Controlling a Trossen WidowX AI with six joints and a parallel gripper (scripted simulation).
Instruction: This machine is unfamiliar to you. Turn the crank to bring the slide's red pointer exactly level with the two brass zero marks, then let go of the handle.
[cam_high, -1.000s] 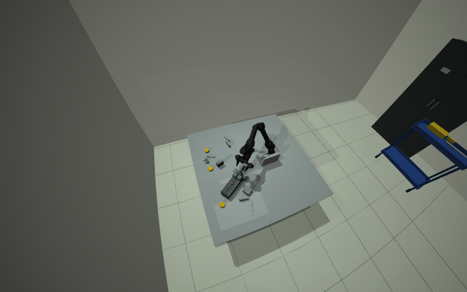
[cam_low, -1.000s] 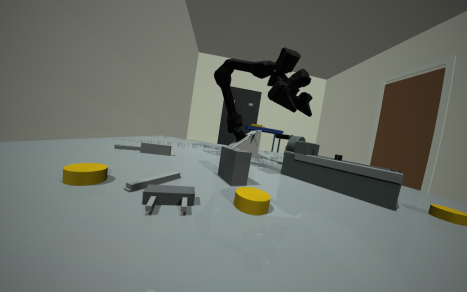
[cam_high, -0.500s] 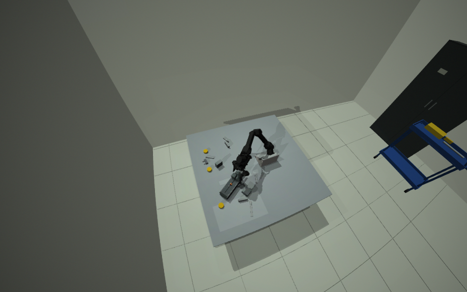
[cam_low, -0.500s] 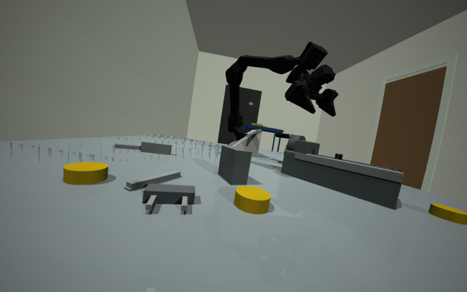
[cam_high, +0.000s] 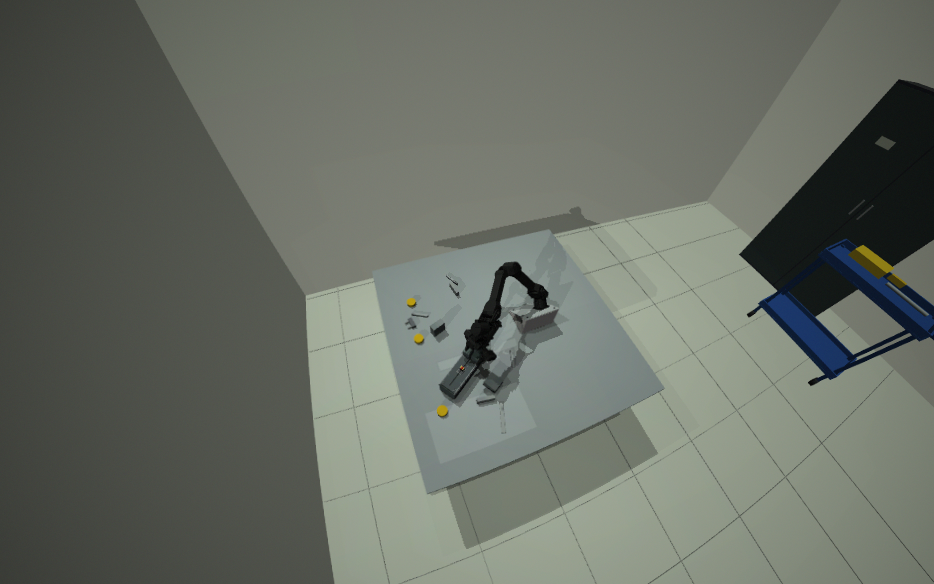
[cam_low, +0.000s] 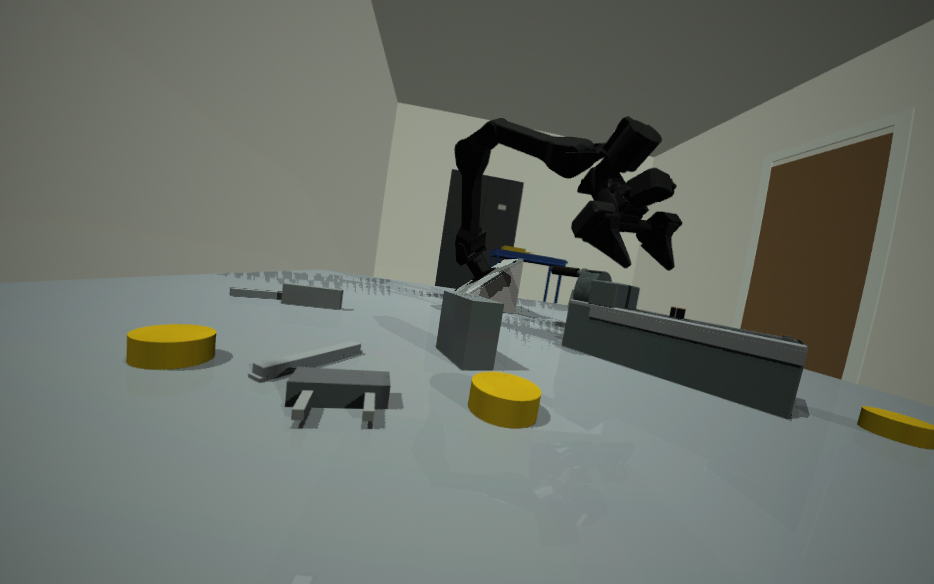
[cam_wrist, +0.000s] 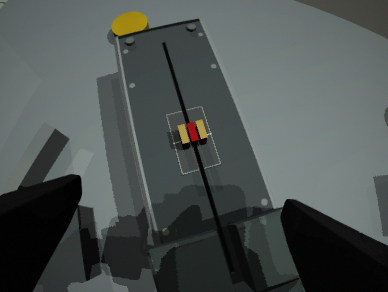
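The machine (cam_high: 454, 380) (cam_low: 688, 352) (cam_wrist: 142, 105) is a long dark grey box with a slot along its top. In the wrist view the red pointer (cam_wrist: 192, 132) (cam_high: 462, 369) sits between the two brass marks (cam_wrist: 184, 134) (cam_wrist: 201, 130), in line with them. The crank drum (cam_low: 593, 280) (cam_wrist: 199, 271) is at the near end, with its dark handle (cam_low: 563, 271) sticking out sideways. My gripper (cam_low: 645, 261) (cam_wrist: 184, 199) (cam_high: 476, 351) is wide open and empty. It hangs well above the crank end and touches nothing.
Yellow discs (cam_low: 170, 344) (cam_low: 504, 398) (cam_low: 895, 425) (cam_wrist: 129, 23) lie on the table. A grey block (cam_low: 470, 329), a bracket (cam_low: 337, 387) and flat bars (cam_low: 306, 358) (cam_low: 311, 296) lie left of the machine. A blue cart (cam_high: 847, 303) and a black cabinet (cam_high: 860, 192) stand off the table.
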